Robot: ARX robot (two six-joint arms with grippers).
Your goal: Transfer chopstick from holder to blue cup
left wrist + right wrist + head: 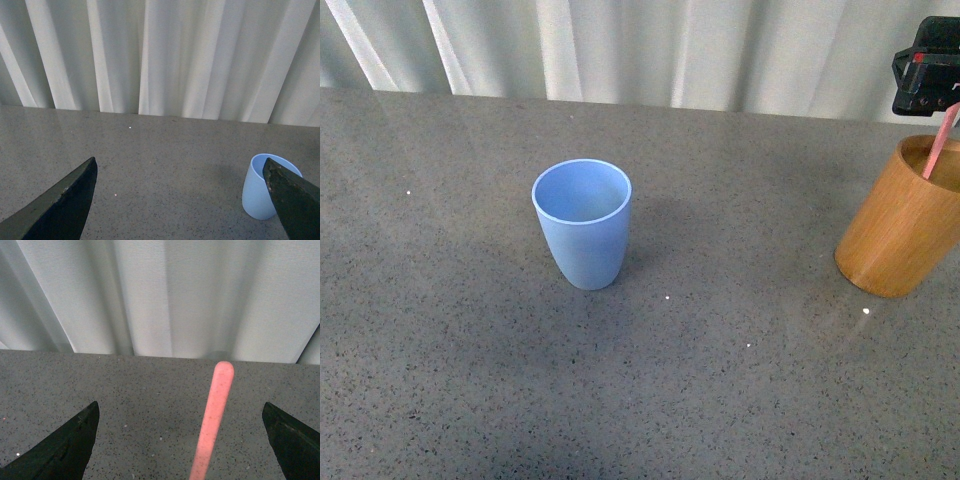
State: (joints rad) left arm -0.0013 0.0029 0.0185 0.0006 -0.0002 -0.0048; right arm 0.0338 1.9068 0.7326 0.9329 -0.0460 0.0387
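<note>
The blue cup stands upright and empty near the middle of the grey table; the left wrist view shows the blue cup partly behind one finger. The wooden holder stands at the right edge with one pinkish-red chopstick leaning out of it. My right gripper hangs open just above the holder, at the stick's top. In the right wrist view the chopstick rises between the spread jaws of the right gripper, touching neither. My left gripper is open over bare table, left of the cup.
A pale pleated curtain closes off the table's far edge. The speckled grey tabletop stretches around the cup and holder.
</note>
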